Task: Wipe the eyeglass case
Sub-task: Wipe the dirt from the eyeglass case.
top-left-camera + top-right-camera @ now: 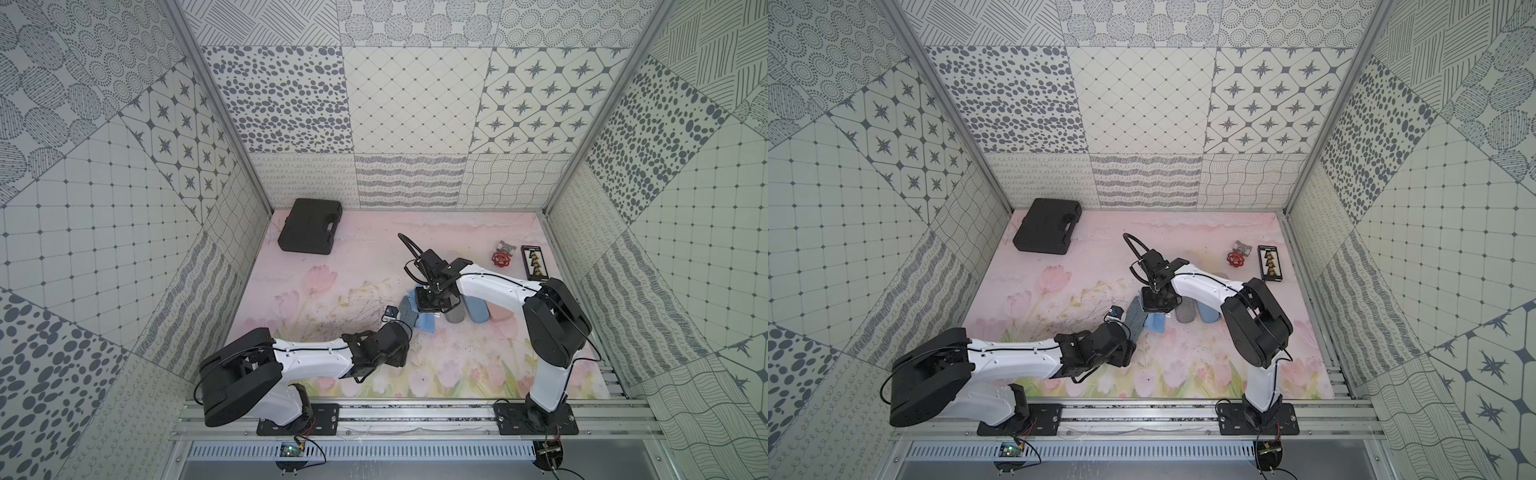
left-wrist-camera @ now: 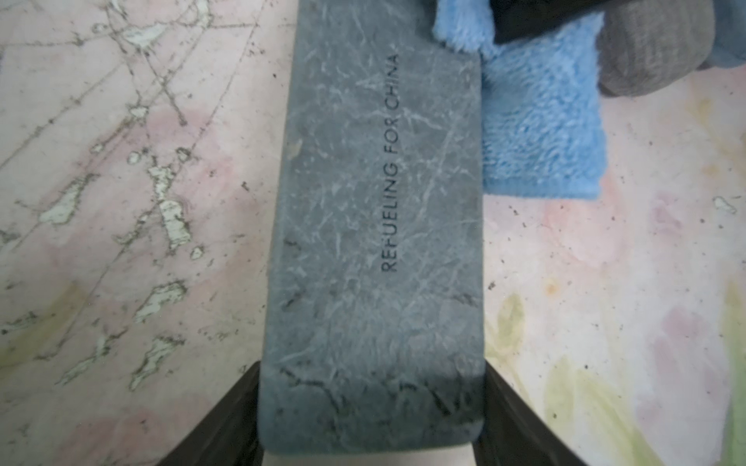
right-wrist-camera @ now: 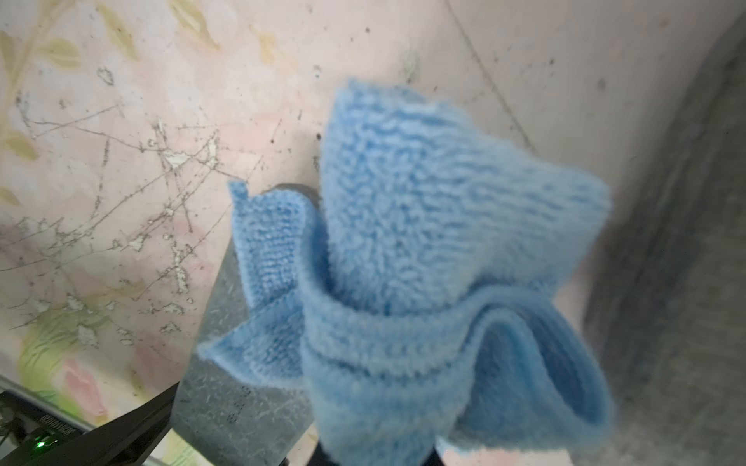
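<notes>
The eyeglass case (image 2: 375, 242) is a grey, scratched, flat box printed "REFUELING FOR CHINA". It lies on the pink floral mat in both top views (image 1: 406, 312) (image 1: 1136, 316). My left gripper (image 2: 371, 423) is shut on its near end, one dark finger (image 2: 226, 419) against each long side. A fluffy blue cloth (image 3: 424, 262) hangs bunched from my right gripper (image 3: 375, 456), which is shut on it. The cloth (image 2: 541, 133) drapes over the case's far end and down its side onto the mat. From above, the right gripper (image 1: 432, 305) stands over that far end.
Just right of the cloth lie a grey case (image 1: 455, 314), a blue one (image 1: 477, 310) and a pink one (image 1: 503, 314). Farther back right are a red valve (image 1: 500, 260) and a black box (image 1: 535, 262). A black tool case (image 1: 309, 226) sits back left.
</notes>
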